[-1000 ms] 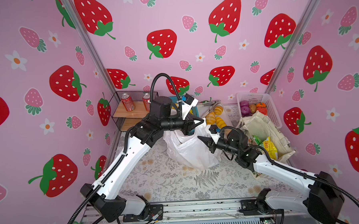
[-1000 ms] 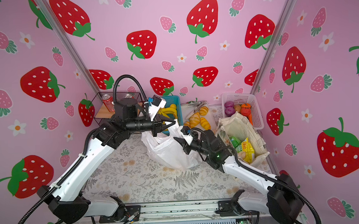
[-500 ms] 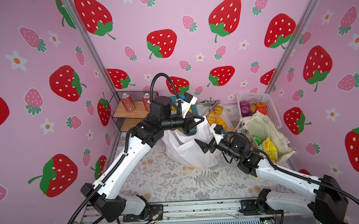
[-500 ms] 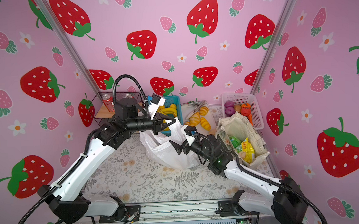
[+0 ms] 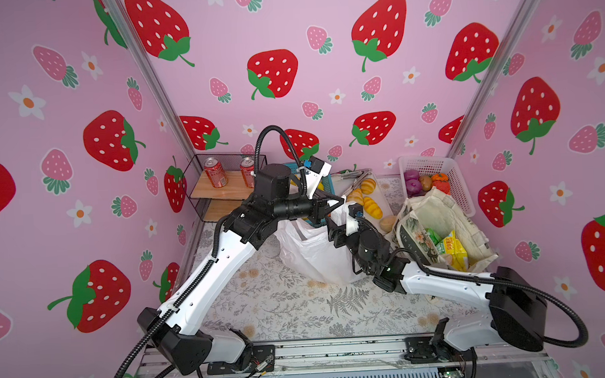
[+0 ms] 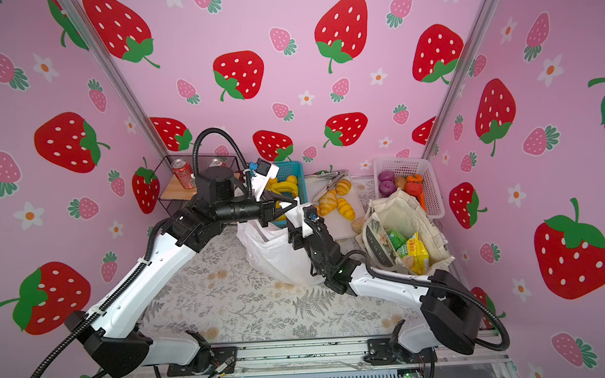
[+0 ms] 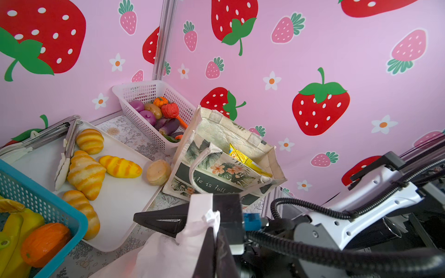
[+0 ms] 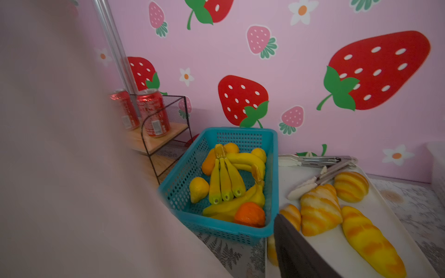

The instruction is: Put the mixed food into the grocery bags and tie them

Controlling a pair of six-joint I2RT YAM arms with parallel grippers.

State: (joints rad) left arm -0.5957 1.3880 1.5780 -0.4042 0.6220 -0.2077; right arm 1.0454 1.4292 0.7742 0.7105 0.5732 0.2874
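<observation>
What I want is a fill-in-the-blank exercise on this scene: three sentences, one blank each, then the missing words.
1. The left gripper pinches a handle of the thin, crinkly ____ plastic bag.
2. ____ red soda cans stand on the black wire rack.
3. The cream floral canvas tote holds yellow and ____ snack packets.
Missing words: white; two; green.
</observation>
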